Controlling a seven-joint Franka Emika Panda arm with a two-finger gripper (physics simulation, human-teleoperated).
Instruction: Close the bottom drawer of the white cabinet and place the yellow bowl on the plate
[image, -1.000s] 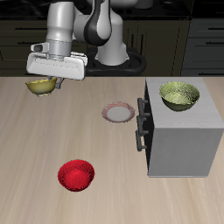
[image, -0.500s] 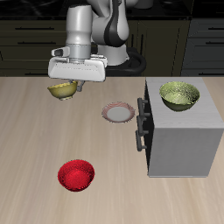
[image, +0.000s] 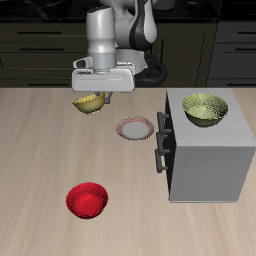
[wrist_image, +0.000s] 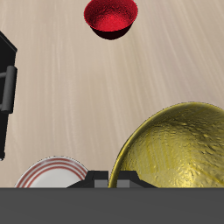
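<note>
The jaws are clamped on the yellow bowl's (image: 91, 102) rim, and the gripper (image: 98, 92) holds it in the air. The cabinet (image: 205, 150) shows all three drawers flush. The plate (image: 134, 128), pink-rimmed and bare, lies below and slightly nearer the cabinet. The glossy, golden bowl hangs tilted.

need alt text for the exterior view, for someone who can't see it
A robot arm's gripper holds a yellow bowl above a wooden table, short of a small plate. Beside the plate stands a white cabinet with all three drawers shut and a pale greenish bowl on top; a red bowl sits near the table's front edge.
</note>
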